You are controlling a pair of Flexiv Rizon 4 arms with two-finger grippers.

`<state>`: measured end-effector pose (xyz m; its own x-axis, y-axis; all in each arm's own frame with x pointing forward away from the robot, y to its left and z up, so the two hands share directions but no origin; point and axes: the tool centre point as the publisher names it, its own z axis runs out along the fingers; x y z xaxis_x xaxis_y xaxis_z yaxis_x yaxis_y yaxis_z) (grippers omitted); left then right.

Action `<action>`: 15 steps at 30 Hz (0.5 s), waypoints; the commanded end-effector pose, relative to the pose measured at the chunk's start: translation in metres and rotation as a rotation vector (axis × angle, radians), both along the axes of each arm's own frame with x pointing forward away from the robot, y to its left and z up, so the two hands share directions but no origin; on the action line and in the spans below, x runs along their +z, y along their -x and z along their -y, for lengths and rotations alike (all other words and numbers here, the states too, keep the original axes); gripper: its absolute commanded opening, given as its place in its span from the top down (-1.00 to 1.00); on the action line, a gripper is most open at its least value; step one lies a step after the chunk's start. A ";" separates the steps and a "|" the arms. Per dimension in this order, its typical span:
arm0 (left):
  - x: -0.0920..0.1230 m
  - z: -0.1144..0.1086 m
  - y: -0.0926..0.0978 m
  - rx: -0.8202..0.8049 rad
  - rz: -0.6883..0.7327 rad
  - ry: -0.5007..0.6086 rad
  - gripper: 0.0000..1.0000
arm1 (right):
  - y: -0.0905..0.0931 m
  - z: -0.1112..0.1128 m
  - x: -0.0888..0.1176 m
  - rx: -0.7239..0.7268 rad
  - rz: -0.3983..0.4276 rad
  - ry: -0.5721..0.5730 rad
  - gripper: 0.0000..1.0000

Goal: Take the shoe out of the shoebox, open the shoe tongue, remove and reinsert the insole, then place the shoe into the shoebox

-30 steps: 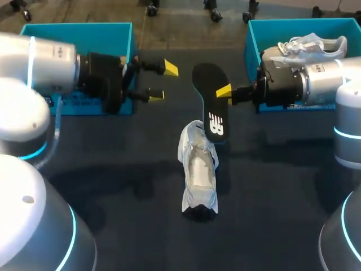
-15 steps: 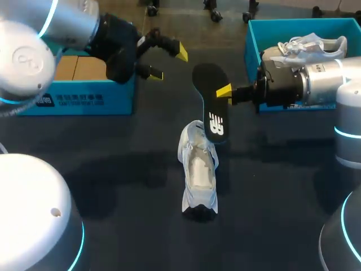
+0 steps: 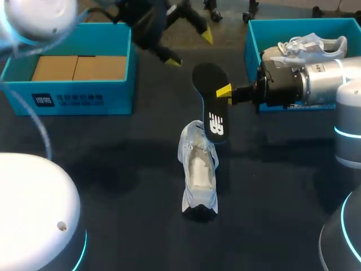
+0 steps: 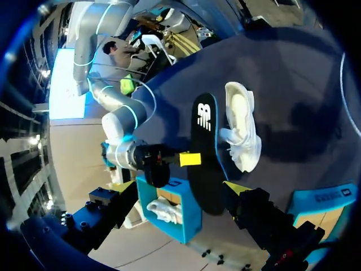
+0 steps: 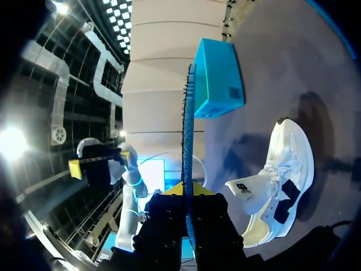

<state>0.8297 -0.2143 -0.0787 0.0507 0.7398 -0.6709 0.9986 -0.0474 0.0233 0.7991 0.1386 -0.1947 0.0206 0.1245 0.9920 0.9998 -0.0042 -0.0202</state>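
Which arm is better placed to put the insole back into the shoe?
Right. The right gripper is shut on the insole, whose lower end is close to the white shoe. The left gripper is open and empty, up near the table's far edge, away from the shoe.

Shoe (image 3: 198,172) mid-table (image 3: 113,186). Insole (image 3: 211,104) at shoe's 12 o'clock, its lower end at shoe's far end, pinched in right gripper (image 3: 224,92), which comes in from insole's 3 o'clock. Left shoebox (image 3: 73,99) at shoe's 10 o'clock. Right shoebox (image 3: 251,42) at shoe's 2 o'clock, second shoe (image 3: 310,46) inside. Left gripper (image 3: 191,48) at insole's 11 o'clock, apart from it, between the two boxes.
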 end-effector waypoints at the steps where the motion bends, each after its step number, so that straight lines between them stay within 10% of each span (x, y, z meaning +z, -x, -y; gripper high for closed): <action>1: -0.004 0.025 -0.018 -0.042 -0.060 -0.622 -1.00 | 0.000 -0.001 0.000 -0.001 0.000 0.000 1.00; 15: -0.024 0.026 -0.030 0.065 -0.083 -0.792 -1.00 | 0.000 -0.001 0.000 -0.001 0.000 0.000 1.00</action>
<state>0.8577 -0.2369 -0.1049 -0.0545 0.9523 -0.3003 0.9970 0.0353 -0.0693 0.7990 0.1386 -0.1947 0.0208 0.1245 0.9920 0.9998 -0.0039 -0.0204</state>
